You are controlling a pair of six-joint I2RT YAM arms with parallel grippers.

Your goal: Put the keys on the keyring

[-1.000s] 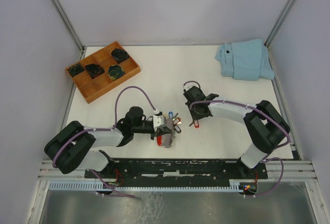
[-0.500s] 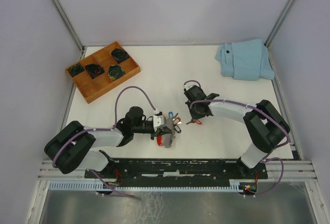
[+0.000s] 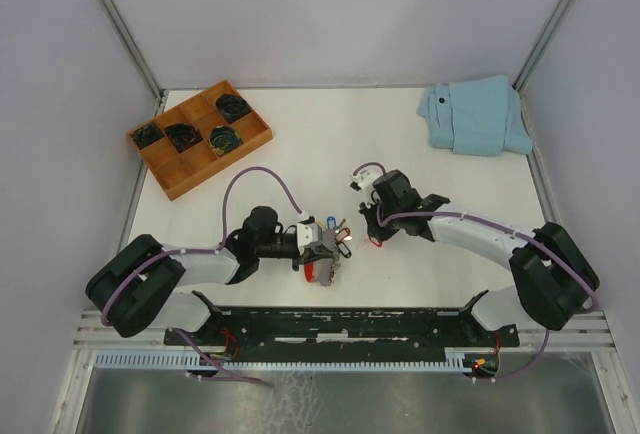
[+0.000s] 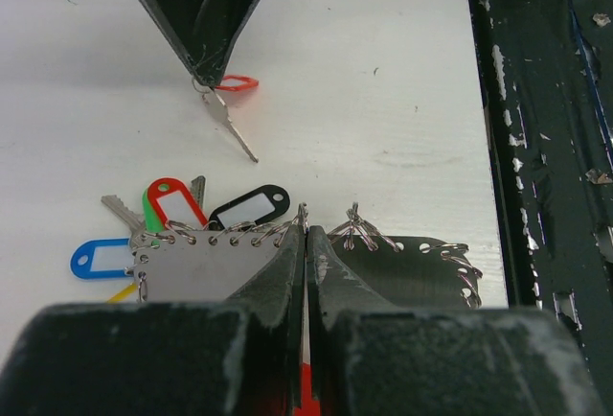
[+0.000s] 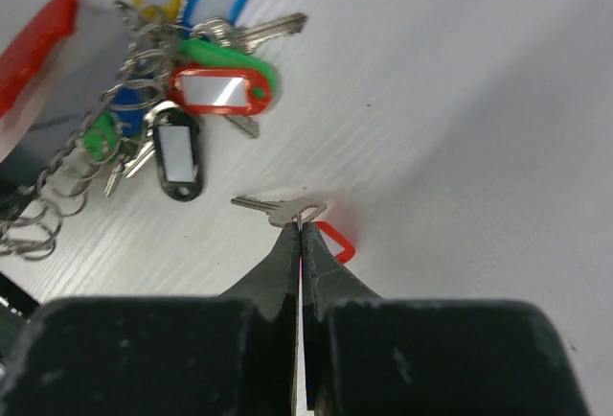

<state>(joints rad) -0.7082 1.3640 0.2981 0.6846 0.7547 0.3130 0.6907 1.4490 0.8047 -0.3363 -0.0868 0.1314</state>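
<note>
A small silver key [image 5: 283,208] with a red tag [image 5: 335,241] hangs from my right gripper. My right gripper [image 5: 302,226] is shut on the little ring at the key's head. In the left wrist view the same key [image 4: 230,124] hangs under the right fingertips. The keyring [image 4: 206,272], a grey plate edged with wire rings, carries red [image 4: 172,203], black, blue and yellow tags. My left gripper [image 4: 306,234] is shut on its edge. From above, the keyring [image 3: 335,239] sits just left of the right gripper [image 3: 372,236].
A wooden tray [image 3: 165,169] with dark coiled items stands at the back left. A folded light-blue cloth [image 3: 478,114] lies at the back right. The black base rail [image 4: 546,148] runs along the near edge, close to the left gripper.
The right jaws closed on the red-tagged key. The right arm's elbow swung out to the right and its wrist turned. The left arm and keyring stayed still.
</note>
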